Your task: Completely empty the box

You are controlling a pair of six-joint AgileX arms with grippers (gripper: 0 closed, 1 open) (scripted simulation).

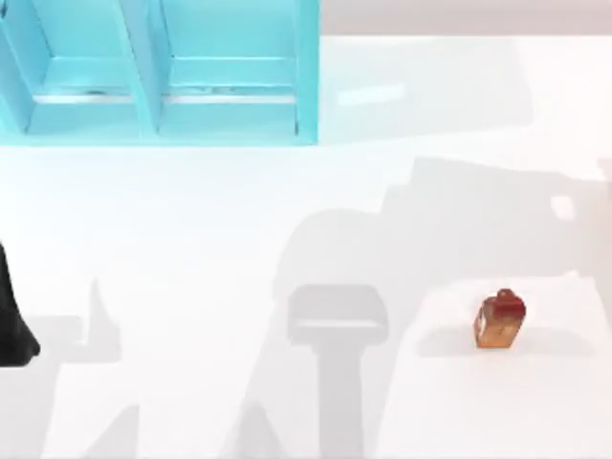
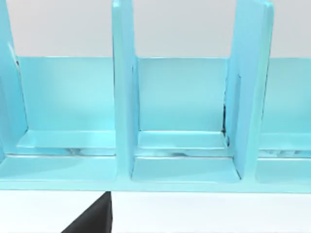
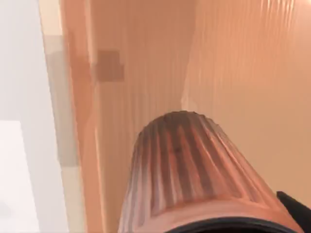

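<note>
The right wrist view looks into the box (image 3: 243,58), whose walls are orange-tan and finely ribbed. A ribbed brown-orange cylinder (image 3: 194,165) stands very close to this camera inside the box. A black part of my right gripper (image 3: 297,209) shows beside the cylinder. In the top view a small red-brown carton-like object (image 1: 500,320) sits upright on the white table at the right. My left arm (image 1: 11,325) is a black shape at the table's left edge, far from that object.
A light blue rack (image 1: 163,76) with upright dividers stands at the table's back left. The left wrist view faces the rack's compartments (image 2: 184,121), with a black part of the arm (image 2: 92,221) low in that picture. Grey arm shadows lie across the table's middle.
</note>
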